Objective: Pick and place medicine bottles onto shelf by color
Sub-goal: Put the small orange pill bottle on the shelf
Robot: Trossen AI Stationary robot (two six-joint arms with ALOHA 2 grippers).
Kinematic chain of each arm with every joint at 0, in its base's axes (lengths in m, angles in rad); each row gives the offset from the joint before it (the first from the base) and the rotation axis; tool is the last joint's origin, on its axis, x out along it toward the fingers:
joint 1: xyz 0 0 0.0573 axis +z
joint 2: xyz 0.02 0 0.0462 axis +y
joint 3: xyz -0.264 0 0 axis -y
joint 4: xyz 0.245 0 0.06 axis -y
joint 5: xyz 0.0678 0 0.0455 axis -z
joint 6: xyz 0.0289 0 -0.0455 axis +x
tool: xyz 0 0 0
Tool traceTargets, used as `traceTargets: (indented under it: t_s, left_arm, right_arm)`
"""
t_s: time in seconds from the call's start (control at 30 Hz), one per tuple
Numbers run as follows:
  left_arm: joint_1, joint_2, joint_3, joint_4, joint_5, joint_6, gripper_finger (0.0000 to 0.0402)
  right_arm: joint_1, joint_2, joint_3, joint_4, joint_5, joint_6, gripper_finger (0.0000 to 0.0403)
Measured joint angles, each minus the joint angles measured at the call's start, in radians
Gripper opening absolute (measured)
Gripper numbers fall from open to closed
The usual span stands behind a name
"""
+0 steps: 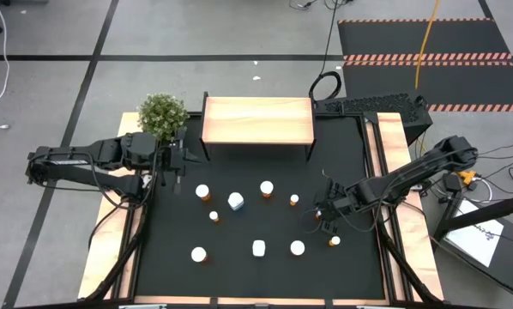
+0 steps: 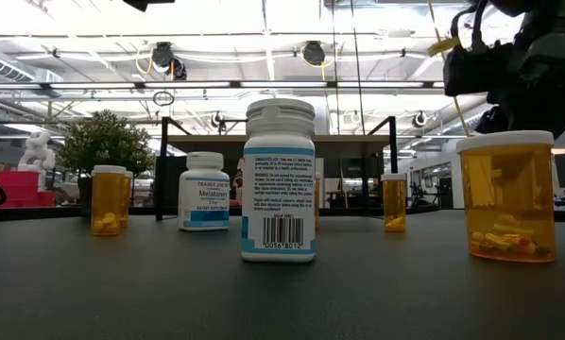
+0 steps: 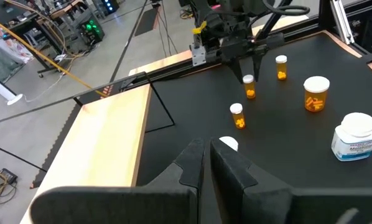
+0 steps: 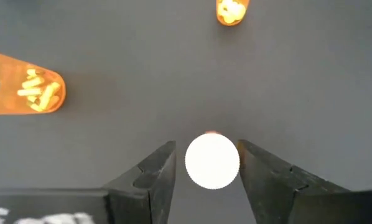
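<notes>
From my low camera, the nearest thing is a white bottle (image 2: pixel 279 179) with a barcode and small print I can't read. Beside it to the right stands a large orange bottle (image 2: pixel 506 195) with pills inside, and farther back a white bottle labelled "Trader Joe's Melatonin" (image 2: pixel 205 191); the other views don't resolve that writing.

My right wrist camera gives what nothing else does: the right claw (image 4: pixel 206 169) looks straight down with its fingers spread either side of a tiny bottle's white cap (image 4: pixel 212 160), gaps on both sides, not gripping. From above I place that claw (image 1: pixel 323 218) at the right of the black bench (image 1: pixel 239 275), with the other bottles scattered across the middle.

The left claw (image 3: pixel 206 163) hangs closed and empty near the bench's left rear, by a small potted plant (image 1: pixel 163 115). The shelf (image 1: pixel 258 119) stands at the far edge, its top bare.
</notes>
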Motion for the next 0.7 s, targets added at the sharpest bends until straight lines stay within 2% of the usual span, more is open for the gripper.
traceTargets:
  t_s: [0.2, 0.53, 0.7]
  left_arm:
    - [0.000, 0.000, 0.000, 0.001, 0.000, 0.004, 0.0031]
    - [0.000, 0.000, 0.000, 0.001, 0.000, 0.008, 0.0031]
    - [0.000, 0.000, 0.000, 0.002, 0.000, 0.008, 0.0031]
  right_arm:
    - [0.000, 0.009, 0.000, 0.000, -0.001, -0.001, 0.0162]
    - [-0.001, 0.008, 0.000, 0.001, -0.052, 0.014, 0.0113]
    - [-0.004, 0.008, 0.002, 0.025, -0.052, 0.015, 0.0117]
